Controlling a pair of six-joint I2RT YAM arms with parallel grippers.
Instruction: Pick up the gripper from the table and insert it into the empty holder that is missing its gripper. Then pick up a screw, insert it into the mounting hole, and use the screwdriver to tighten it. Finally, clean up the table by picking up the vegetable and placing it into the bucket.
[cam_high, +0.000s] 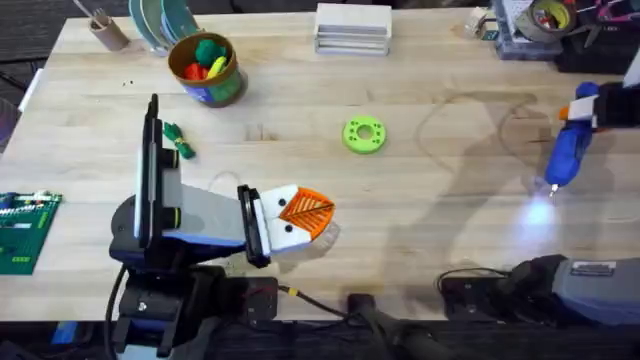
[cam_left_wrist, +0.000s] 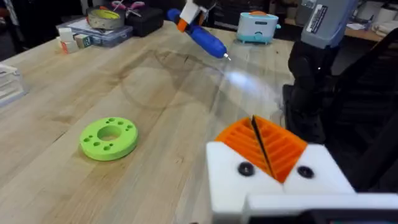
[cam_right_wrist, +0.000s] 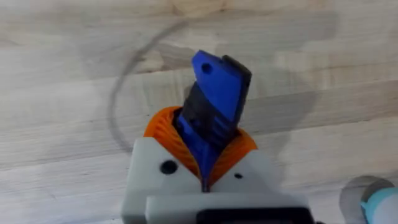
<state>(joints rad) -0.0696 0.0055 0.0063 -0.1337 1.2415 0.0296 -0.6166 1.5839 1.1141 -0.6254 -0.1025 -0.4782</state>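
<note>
Pinched in the right claw (cam_right_wrist: 205, 165) above the right side of the wooden desk (cam_high: 450, 190), the stubby bright-blue cylindrical power screwdriver (cam_high: 566, 155) looks rigid, smooth, best gripped mid-barrel; left claw (cam_left_wrist: 264, 158) pressed together.

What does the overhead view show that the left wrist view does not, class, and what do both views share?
Overhead alone: the bucket with plush toys at the far left, the small dark-green vegetable lying on the table between it and the left arm, and a green circuit board at the left edge.

Left wrist alone: a light-blue box at the far table edge.

Shared: the round bright-green disc, the blue screwdriver held above the table by the right gripper, its lit patch on the wood, and the left gripper with its orange pads together.
</note>
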